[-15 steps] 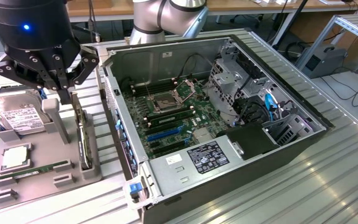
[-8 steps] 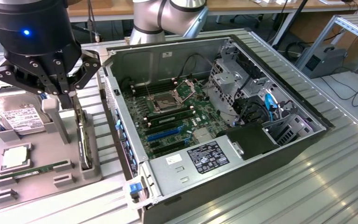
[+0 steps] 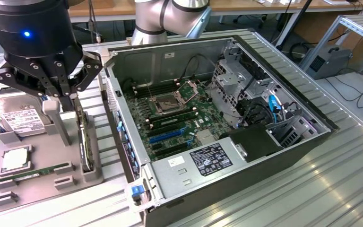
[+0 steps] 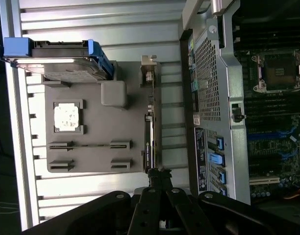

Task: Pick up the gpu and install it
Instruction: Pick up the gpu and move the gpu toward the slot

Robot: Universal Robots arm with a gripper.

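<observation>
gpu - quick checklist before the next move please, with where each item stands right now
1. gpu standing on edge in the gray holder: ok.
2. gripper lined up over the gpu: ok; in the wrist view its tips meet at the card's end.
3. gripper shut: ok.
4. Firm clamp on the gpu: no.
5. computer case open, motherboard exposed: ok.
6. blue expansion slots free of cards: ok, as far as the exterior view shows.
</observation>
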